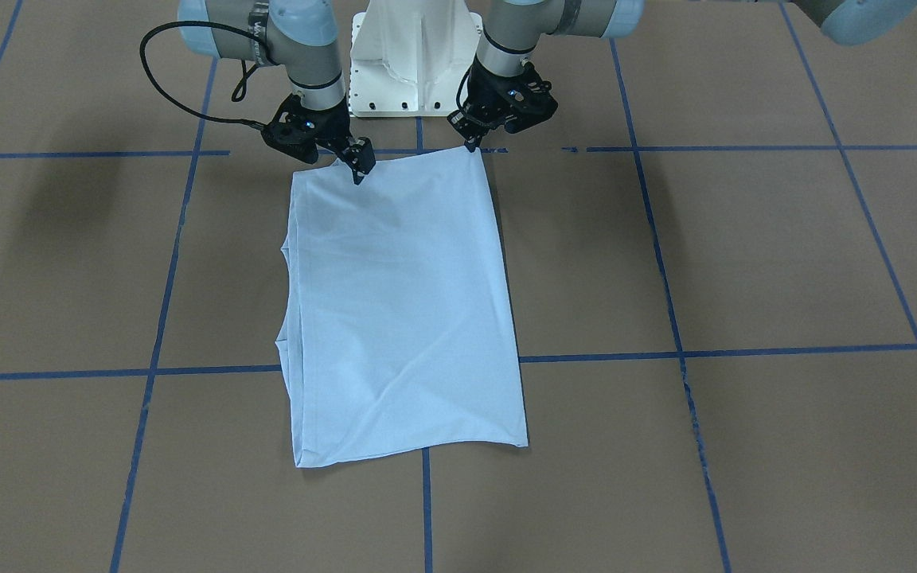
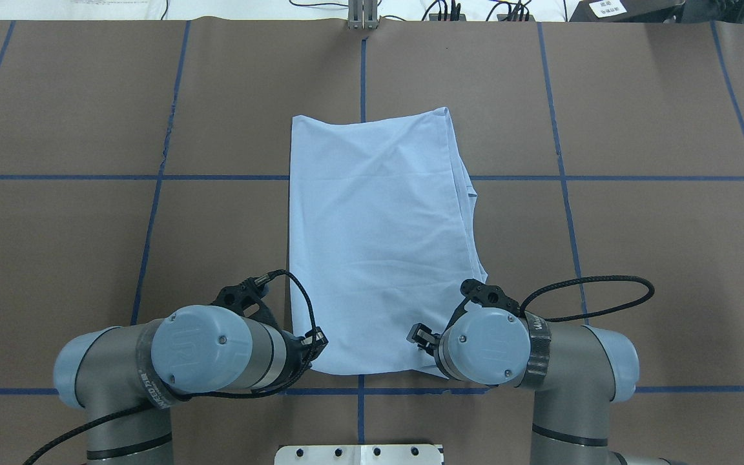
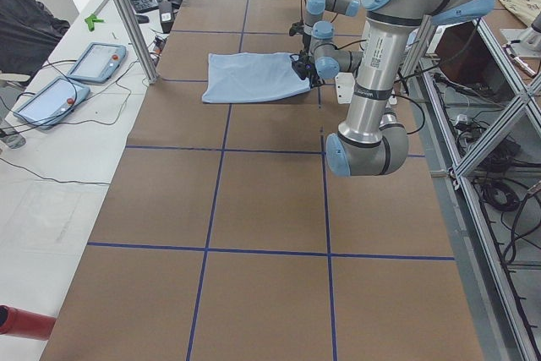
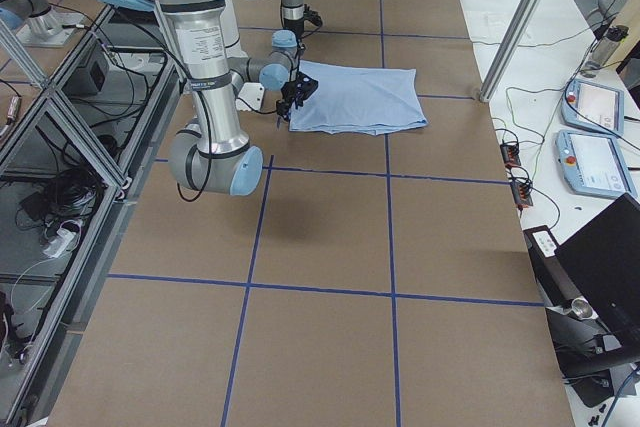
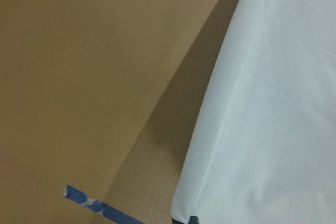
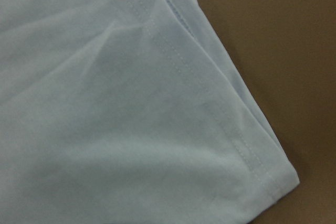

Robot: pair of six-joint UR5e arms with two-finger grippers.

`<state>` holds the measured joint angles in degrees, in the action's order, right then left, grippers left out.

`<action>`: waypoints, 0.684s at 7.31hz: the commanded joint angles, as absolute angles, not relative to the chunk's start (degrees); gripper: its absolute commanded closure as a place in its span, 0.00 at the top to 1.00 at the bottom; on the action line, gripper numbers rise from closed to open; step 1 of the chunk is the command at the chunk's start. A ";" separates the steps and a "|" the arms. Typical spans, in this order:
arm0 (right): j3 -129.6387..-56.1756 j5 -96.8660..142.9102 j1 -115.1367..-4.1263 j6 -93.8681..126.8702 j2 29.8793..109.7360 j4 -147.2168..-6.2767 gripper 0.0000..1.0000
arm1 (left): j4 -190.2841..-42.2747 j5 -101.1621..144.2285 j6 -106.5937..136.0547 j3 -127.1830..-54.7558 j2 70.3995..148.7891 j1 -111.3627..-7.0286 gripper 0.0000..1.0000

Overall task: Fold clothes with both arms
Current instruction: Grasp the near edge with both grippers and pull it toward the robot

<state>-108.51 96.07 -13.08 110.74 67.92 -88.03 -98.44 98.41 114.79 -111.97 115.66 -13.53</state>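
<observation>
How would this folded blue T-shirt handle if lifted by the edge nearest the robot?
Probably floppy: the T-shirt lies flat with soft creases, so it should drape. Likely light, being thin fabric. Its stacked side layers might slip apart.

The left gripper (image 1: 472, 145) is shut at the T-shirt's near edge and the right gripper is open (from above they are mostly covered).

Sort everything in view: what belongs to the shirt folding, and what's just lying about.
Belongs to the job: pale blue T-shirt; left arm; right arm.
Lying about: two teach pendants on the side bench; black laptop near them.
</observation>
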 commanded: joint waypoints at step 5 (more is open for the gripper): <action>-108.28 96.06 -12.83 110.74 68.29 -88.07 0.59 | -98.44 98.44 114.79 -112.32 115.66 -13.62 0.00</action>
<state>-108.21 96.07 -12.89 110.74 68.26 -88.06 -98.44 98.41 114.79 -112.32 115.66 -13.62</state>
